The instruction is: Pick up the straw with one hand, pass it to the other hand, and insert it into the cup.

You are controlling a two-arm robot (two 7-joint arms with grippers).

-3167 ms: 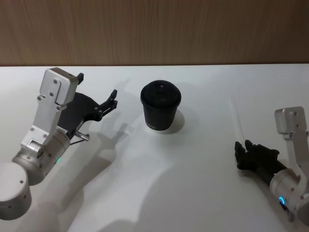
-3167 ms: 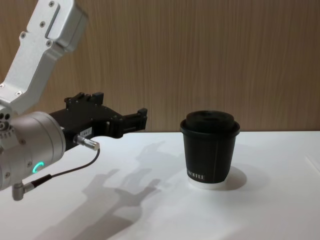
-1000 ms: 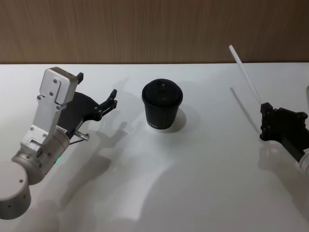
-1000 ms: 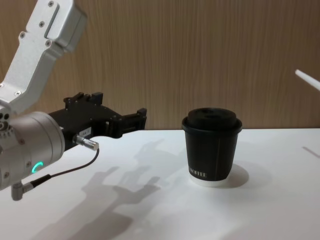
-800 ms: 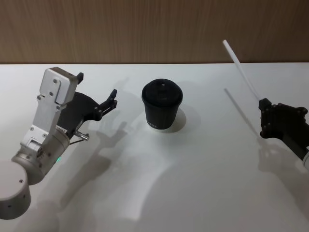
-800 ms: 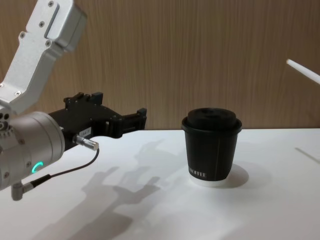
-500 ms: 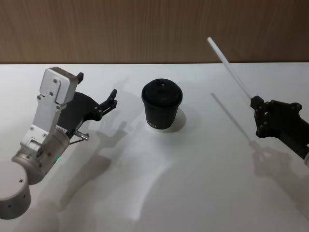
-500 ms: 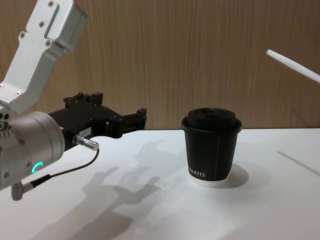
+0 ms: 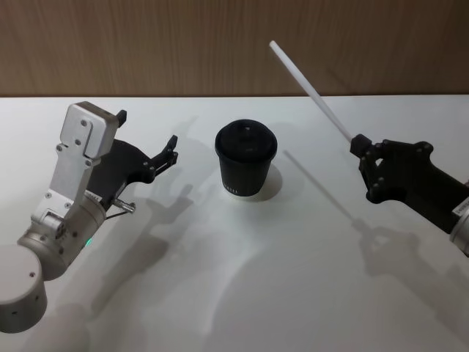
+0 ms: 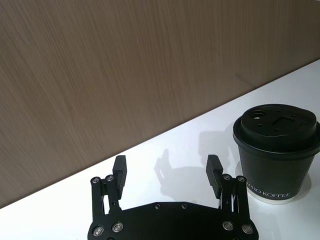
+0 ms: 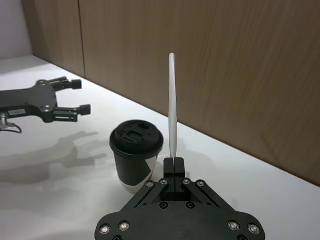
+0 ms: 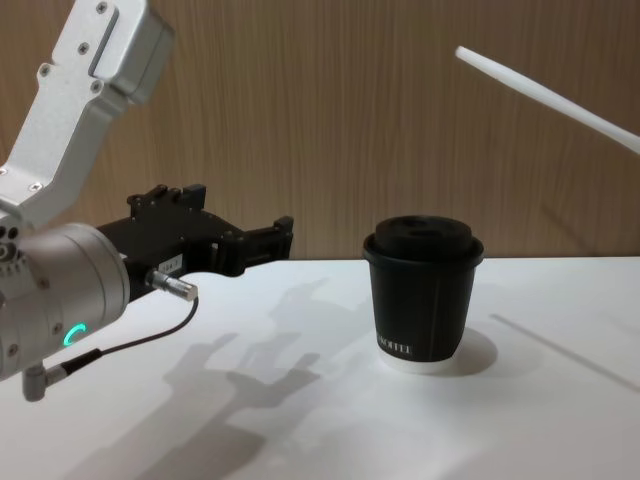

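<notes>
The black cup (image 9: pixel 245 165) with its domed lid stands upright at the table's middle, also seen in the chest view (image 12: pixel 421 300). My right gripper (image 9: pixel 359 144) hovers to the cup's right, shut on the lower end of the white straw (image 9: pixel 308 88). The straw slants up and back toward the cup, in the air (image 12: pixel 550 100). In the right wrist view the straw (image 11: pixel 171 105) rises from the closed fingertips (image 11: pixel 171 164), with the cup (image 11: pixel 136 152) beyond. My left gripper (image 9: pixel 146 130) stays left of the cup, open and holding nothing (image 10: pixel 166 170).
The white table (image 9: pixel 242 293) runs back to a brown wood-panelled wall (image 9: pixel 183 44). A black cable (image 12: pixel 120 345) loops under the left wrist. Bare table lies in front of the cup and between both arms.
The right gripper has lifted the straw off the table and carried it left toward the cup, higher in the chest view. The left arm and cup have not moved.
</notes>
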